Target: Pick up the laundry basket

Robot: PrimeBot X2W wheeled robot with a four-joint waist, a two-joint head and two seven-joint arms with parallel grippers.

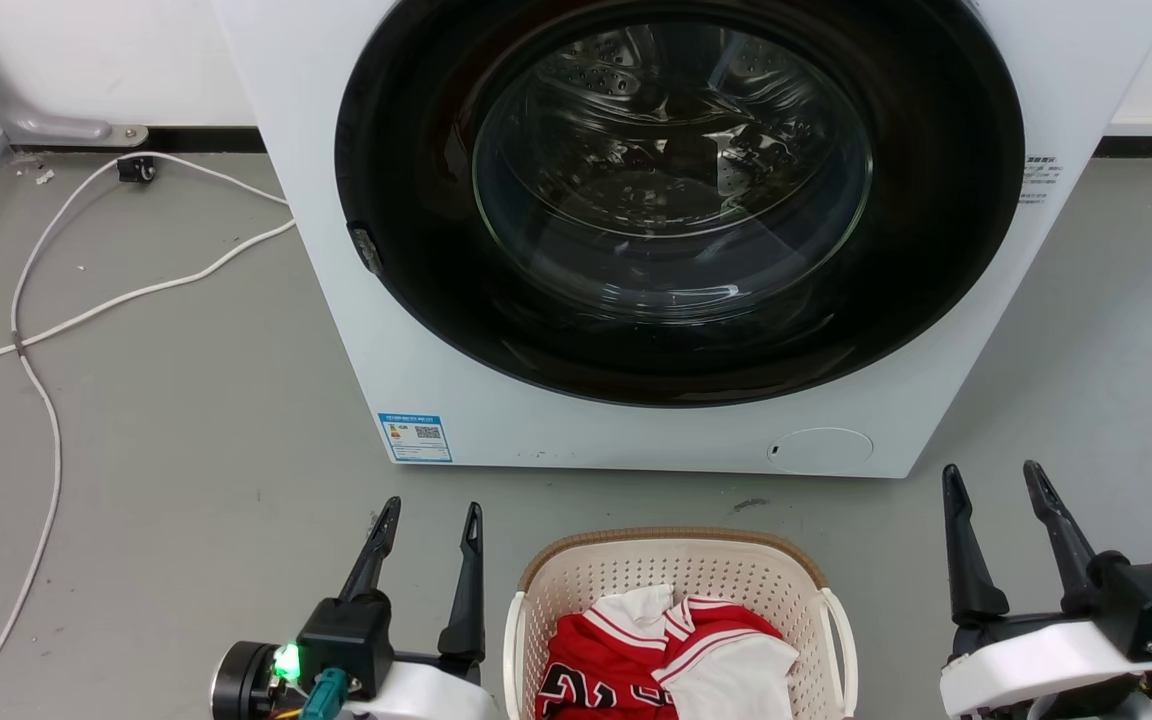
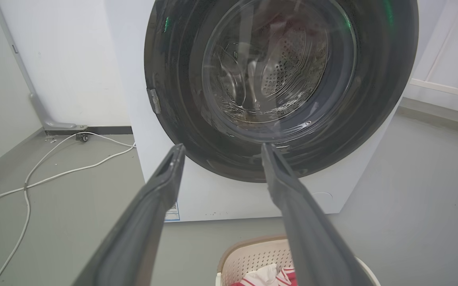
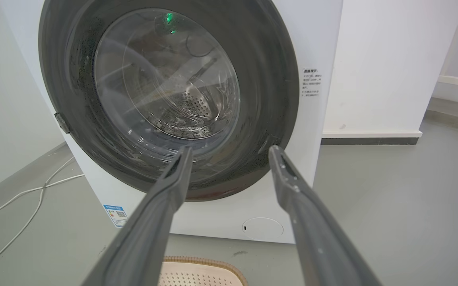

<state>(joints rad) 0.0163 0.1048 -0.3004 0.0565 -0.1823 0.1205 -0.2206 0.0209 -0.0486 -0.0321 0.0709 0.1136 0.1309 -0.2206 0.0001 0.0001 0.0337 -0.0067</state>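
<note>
Head view. The washing machine stands on the grey floor with its round door shut. In front of it, apart from its base, sits the laundry basket, cut off by the bottom edge of the view.

Your left claw is just beside the basket's left side. Your right claw stands farther off on the other side. Both are spread wide, hold nothing, and point toward the machine. The step in hand appears to be the approach.

To do it well, bring each claw in to its own white side handle, left and right, and lower both to the same height. Close on the handles, not on the brown woven rim, and raise both arms together so the basket stays level. A tilt could spill the red and white clothes lying inside.

Mind the machine front while you reach down: the long fingers aim straight at it. A white cable trails over the floor well to the left, outside your path. The small blue sticker on the machine's lower corner needs no care.
</note>
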